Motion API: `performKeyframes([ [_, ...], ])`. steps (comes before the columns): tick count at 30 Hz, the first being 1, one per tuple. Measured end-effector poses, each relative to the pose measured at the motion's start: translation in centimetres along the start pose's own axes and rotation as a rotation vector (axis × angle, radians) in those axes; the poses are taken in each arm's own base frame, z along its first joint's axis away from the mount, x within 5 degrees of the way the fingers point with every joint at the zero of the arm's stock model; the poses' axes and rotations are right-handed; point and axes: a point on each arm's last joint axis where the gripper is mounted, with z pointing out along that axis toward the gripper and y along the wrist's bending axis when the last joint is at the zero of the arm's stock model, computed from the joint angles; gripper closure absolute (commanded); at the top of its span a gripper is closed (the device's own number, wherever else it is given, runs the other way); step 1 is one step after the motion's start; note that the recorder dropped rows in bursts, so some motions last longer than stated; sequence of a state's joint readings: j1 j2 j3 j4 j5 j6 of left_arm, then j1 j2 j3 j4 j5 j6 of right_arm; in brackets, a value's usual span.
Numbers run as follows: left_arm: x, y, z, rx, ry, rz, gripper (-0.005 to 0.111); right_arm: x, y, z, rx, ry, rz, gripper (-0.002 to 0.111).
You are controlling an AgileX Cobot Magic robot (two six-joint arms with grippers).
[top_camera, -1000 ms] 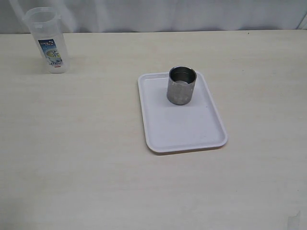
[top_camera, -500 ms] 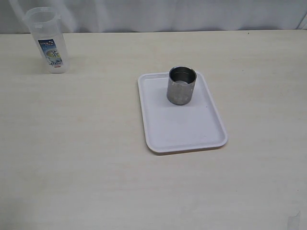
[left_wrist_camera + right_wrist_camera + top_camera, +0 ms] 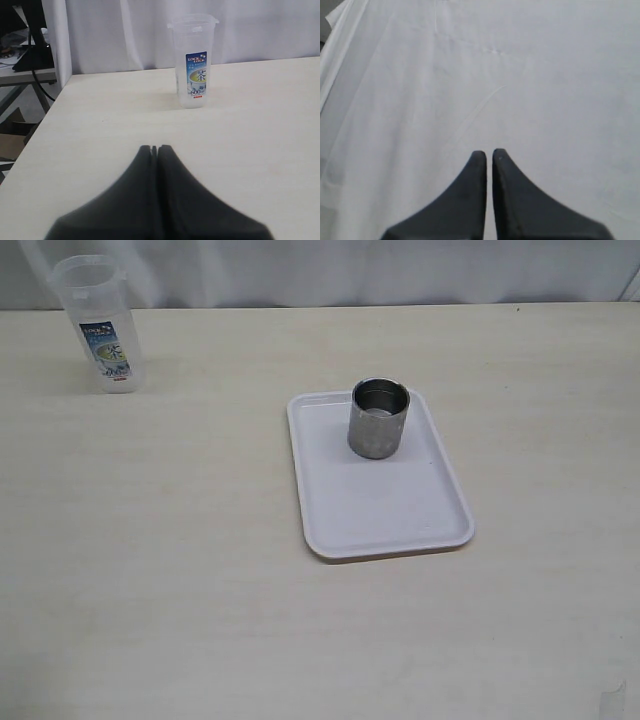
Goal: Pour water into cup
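Apparently level; left end effector [image 3: 155, 148] closed

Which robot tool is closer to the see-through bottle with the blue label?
Left, most likely. The left tool points at the bottle standing ahead of it on the table. The right tool faces only white curtain, no bottle in sight.

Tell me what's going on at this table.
Nothing is being handled yet. The steel cup stands upright on the white tray, mid-table. The clear labelled container stands untouched at the upper left of the exterior view. The left gripper faces that container from a distance, its fingers shut on nothing. The right gripper, also shut and empty, faces a white cloth. Neither arm shows in the exterior view, so pouring has not started.
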State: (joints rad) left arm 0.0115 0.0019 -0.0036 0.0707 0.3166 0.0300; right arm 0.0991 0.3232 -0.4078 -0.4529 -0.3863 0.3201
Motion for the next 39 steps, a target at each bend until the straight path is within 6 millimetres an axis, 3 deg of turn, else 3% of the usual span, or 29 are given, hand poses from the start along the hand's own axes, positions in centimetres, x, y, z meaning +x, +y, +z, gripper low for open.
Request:
performKeyframes([
  [20,0.0,0.0,0.0,0.000,0.000,0.000,0.107,7.4,1.0,-6.1,0.088,-0.025,-0.039,0.104],
  [28,0.0,0.0,0.0,0.000,0.000,0.000,0.107,7.8,1.1,-6.4,0.090,-0.033,-0.073,0.104],
  [39,0.0,0.0,0.0,0.000,0.000,0.000,0.107,9.9,0.9,-7.4,0.128,0.216,-0.034,0.104],
])
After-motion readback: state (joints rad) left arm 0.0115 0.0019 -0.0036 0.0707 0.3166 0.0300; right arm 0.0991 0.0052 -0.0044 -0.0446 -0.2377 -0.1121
